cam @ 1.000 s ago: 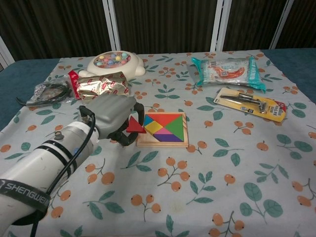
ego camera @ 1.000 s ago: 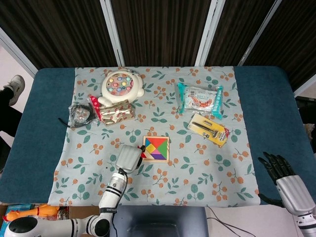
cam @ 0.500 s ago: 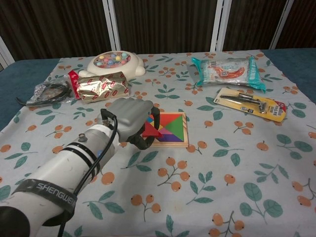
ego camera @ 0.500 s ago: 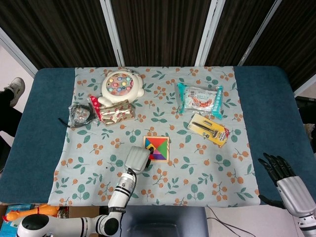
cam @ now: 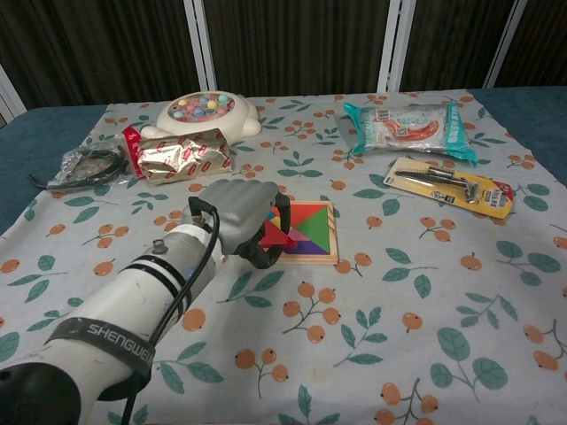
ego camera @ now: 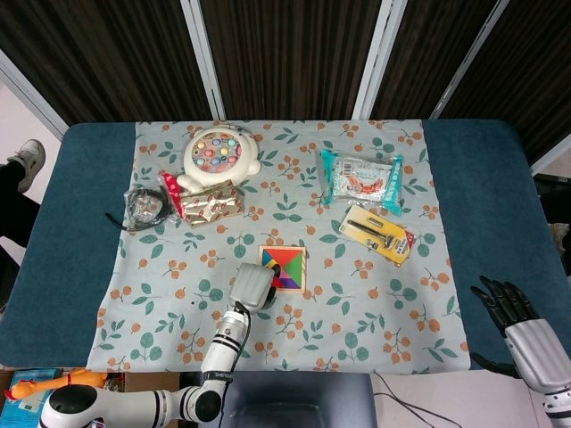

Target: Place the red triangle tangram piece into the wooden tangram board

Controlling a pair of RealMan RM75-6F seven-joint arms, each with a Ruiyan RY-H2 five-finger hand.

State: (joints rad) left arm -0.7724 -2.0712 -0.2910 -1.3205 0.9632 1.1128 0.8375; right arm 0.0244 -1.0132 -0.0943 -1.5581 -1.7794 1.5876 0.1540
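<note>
left hand (cam: 237, 215), frame centre, pinches the red triangle (cam: 277, 235) over the wooden tangram board (cam: 306, 232); piece likely light, rigid, smooth—best gripped by its edges.

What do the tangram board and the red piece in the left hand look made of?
Wooden tangram board: pale unfinished-looking wood, with a light tan frame showing. Red triangle, held by the left hand: probably painted wood; flat, opaque, matte red like the other pieces, though plastic can't be excluded.
</note>
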